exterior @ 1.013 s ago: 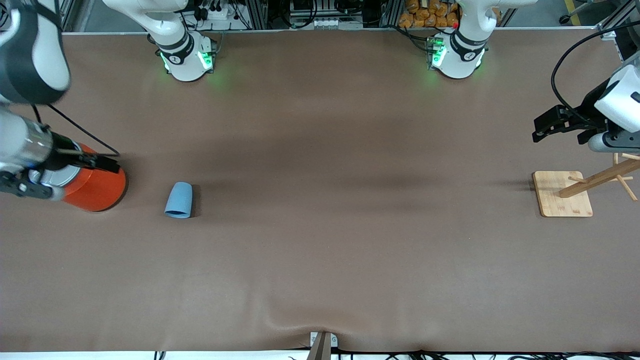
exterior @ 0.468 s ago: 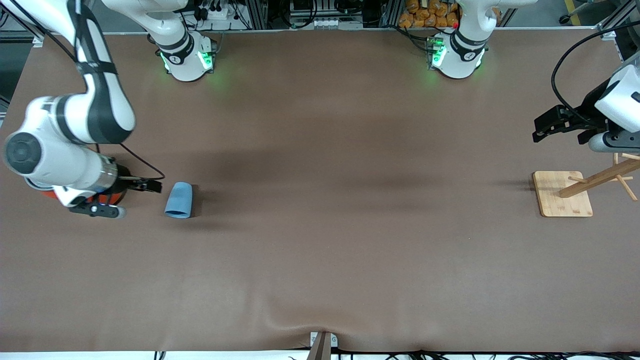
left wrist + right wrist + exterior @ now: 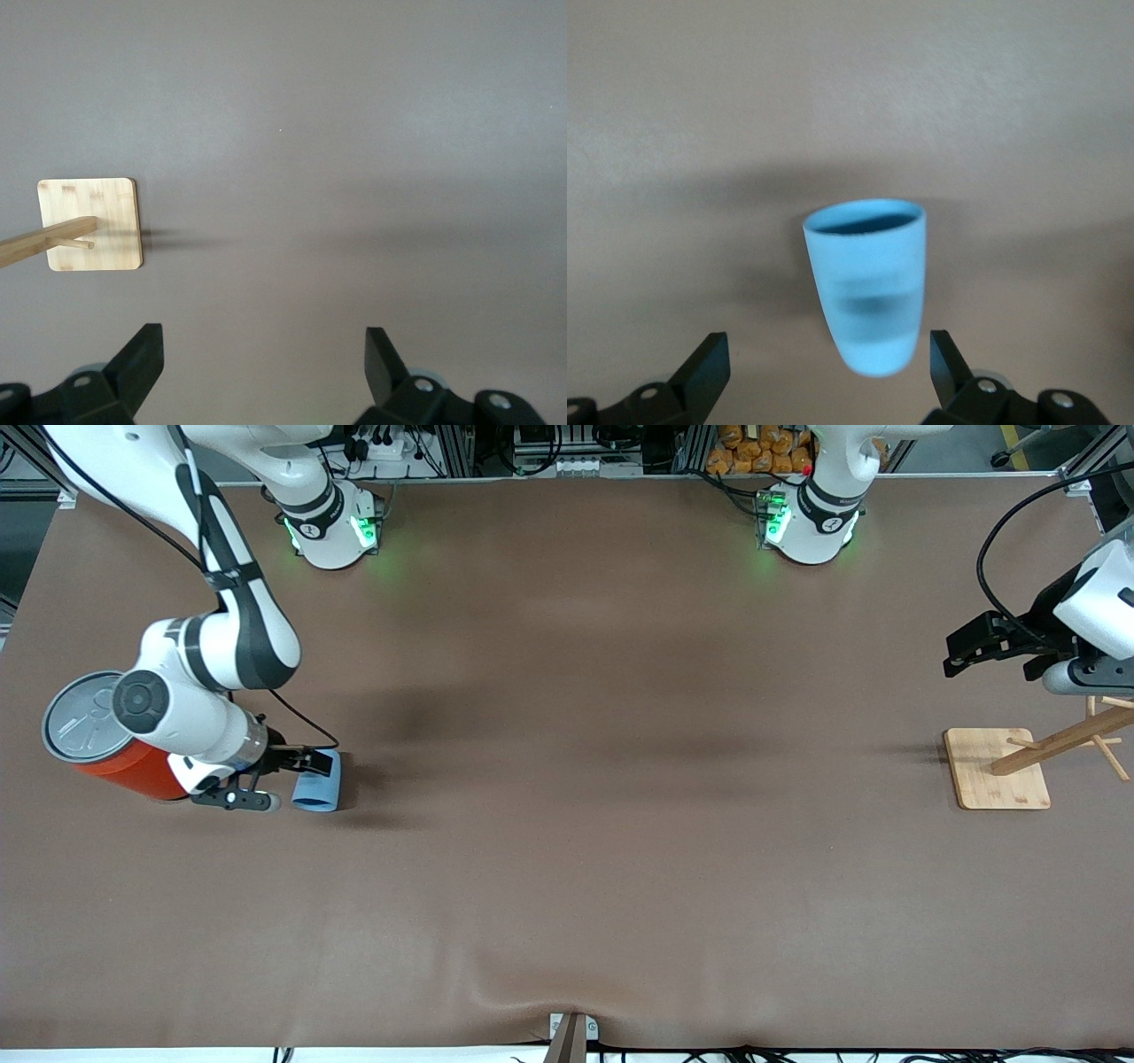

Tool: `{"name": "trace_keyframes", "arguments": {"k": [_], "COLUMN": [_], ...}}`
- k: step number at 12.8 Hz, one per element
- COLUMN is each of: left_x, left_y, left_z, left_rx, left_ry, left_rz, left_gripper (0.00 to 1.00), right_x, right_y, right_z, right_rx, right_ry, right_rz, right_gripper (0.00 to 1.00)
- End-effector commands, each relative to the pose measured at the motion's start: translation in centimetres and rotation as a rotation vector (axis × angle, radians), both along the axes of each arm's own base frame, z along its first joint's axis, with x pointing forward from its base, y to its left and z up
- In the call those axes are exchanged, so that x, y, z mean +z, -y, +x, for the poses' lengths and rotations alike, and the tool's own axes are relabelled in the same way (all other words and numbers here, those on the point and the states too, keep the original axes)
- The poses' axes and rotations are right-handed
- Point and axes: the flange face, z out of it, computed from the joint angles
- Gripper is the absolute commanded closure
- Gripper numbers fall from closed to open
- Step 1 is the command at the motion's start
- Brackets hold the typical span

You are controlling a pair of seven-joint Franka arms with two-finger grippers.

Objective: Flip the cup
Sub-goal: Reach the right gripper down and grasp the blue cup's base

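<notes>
The light blue cup (image 3: 315, 790) lies on its side on the brown table, beside the orange can, with its mouth toward the front camera. My right gripper (image 3: 316, 763) is low over the cup's closed narrow end. In the right wrist view the cup (image 3: 868, 274) shows its dark blue inside, and my right gripper (image 3: 828, 350) is open with one finger on each side of the closed end, not touching it. My left gripper (image 3: 979, 645) waits up over the table at the left arm's end, open and empty in its wrist view (image 3: 263, 341).
A large orange can (image 3: 133, 772) with a grey lid (image 3: 81, 716) stands at the right arm's end of the table, close to the right wrist. A wooden stand on a square base (image 3: 997, 781) sits below the left gripper and shows in the left wrist view (image 3: 93, 223).
The right arm swung from over the orange can toward the cup and dropped low; its gripper now reaches the cup's narrow end. The can is less hidden. The cup and left arm stayed still.
</notes>
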Motion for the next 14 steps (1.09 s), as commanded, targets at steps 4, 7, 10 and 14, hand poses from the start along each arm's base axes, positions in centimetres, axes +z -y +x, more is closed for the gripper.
{"name": "trace_keyframes", "arguments": {"k": [4,7,10,14], "left_x": [0.3,0.3,0.3,0.1], "left_y": [-0.3,-0.3,-0.4,-0.6], "left_z": [0.1,0.1,0.1,0.2], "left_rx": [-0.004,-0.005,-0.004,-0.001], "left_ry": [0.008,0.009,0.009,0.005], "left_rz": [-0.003,-0.003,-0.003,-0.004], "left_gripper": [0.00,0.00,0.00,0.00], "right_x": [-3.3,-5.0,-6.5,-7.4], "right_y": [1.2,1.3,1.4,1.2], "right_z": [-0.4,-1.2,-1.7,-1.7], "right_rx": [0.129,0.127,0.126,0.139], "right_ry": [0.017,0.030,0.040,0.039], "right_rz": [0.008,0.003,0.001,-0.002], "right_gripper": [0.00,0.00,0.00,0.34]}}
